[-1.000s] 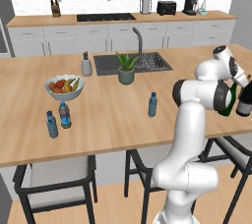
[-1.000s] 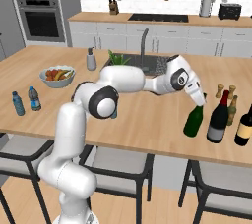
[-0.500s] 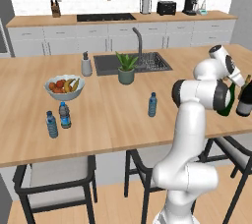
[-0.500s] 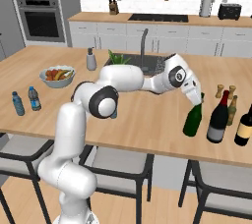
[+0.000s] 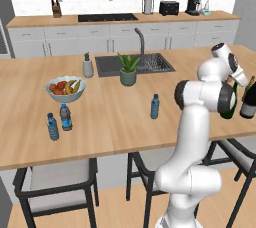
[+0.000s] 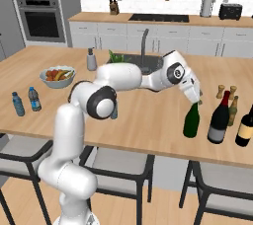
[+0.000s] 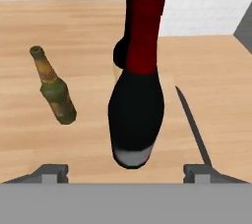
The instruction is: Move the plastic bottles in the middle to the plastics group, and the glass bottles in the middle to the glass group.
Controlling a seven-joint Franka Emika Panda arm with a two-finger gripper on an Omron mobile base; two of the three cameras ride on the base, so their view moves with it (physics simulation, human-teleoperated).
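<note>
We are hovering our gripper (image 6: 196,98), jaws spread and holding nothing, over the upright green bottle (image 6: 191,120), whose neck is pointing at twelve o'clock.

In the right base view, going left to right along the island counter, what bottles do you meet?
Pale blue water bottle → bright-blue-labelled water bottle → green wine bottle → red-capped wine bottle → amber bottle → white-labelled dark bottle.

Bright even rendered light, soft shadows, low resolution
</note>
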